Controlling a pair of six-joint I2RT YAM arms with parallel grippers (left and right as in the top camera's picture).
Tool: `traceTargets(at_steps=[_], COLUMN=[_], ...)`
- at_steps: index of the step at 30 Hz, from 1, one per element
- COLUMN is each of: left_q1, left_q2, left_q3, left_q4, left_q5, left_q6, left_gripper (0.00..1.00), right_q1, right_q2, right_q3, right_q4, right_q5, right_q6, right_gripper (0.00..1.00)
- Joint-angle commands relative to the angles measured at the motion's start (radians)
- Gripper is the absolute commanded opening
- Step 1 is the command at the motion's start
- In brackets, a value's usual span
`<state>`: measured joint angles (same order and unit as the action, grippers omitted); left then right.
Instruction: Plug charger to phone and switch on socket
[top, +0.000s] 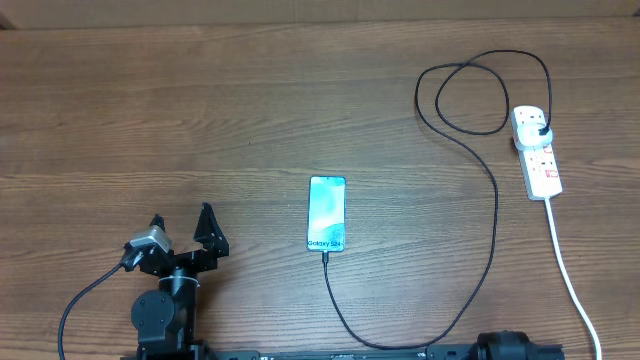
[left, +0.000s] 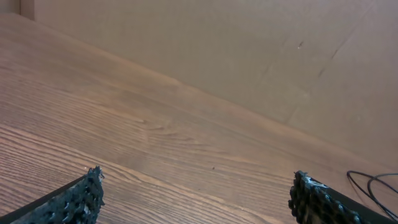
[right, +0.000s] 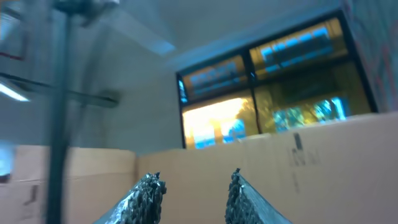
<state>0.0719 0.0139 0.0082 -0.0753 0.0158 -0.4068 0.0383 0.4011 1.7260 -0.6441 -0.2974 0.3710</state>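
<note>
Your slim light-blue-screened phone (top: 327, 213) lies mid-table on the brown wooden table (top: 150, 120). The thin black charger cable (top: 490, 215) meets its near edge, so it looks plugged in. The white adapter (top: 541, 131) sits in the white power-strip socket (top: 540, 165) far right. Can't tell from here whether the switch is on; check that, it may be all that's left. Left gripper (top: 182, 216) gapes wide and empty, well apart from the phone. Right gripper (right: 194, 180) points upward, fingers partly apart, holding nothing.
</note>
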Motion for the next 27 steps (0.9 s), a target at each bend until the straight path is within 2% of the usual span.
traceTargets(at_steps=[1,7,20,27], left_q1=[-0.003,-0.003,-0.007,-0.041], left_q2=[-0.005,-0.005,-0.006,-0.006], left_q3=[-0.003,-0.003,-0.003,-0.003], left_q4=[-0.002,-0.002,-0.002,-0.002], left_q5=[0.010,0.010,0.010,0.010], left_q6=[0.034,0.034,0.034,0.034], left_gripper=[1.00,1.00,1.00,1.00], right_q1=[0.055,0.107,0.118,0.118], right_q2=[-0.055,-0.113,-0.132,-0.227], right_q3=[-0.022,-0.078,-0.109,-0.137], right_q4=[0.009,0.032,0.052,0.069], right_q5=[0.045,0.189,0.187,0.181], right_q6=[-0.093,-0.092,-0.087,-0.088], right_gripper=[0.37,0.37,0.36,0.36])
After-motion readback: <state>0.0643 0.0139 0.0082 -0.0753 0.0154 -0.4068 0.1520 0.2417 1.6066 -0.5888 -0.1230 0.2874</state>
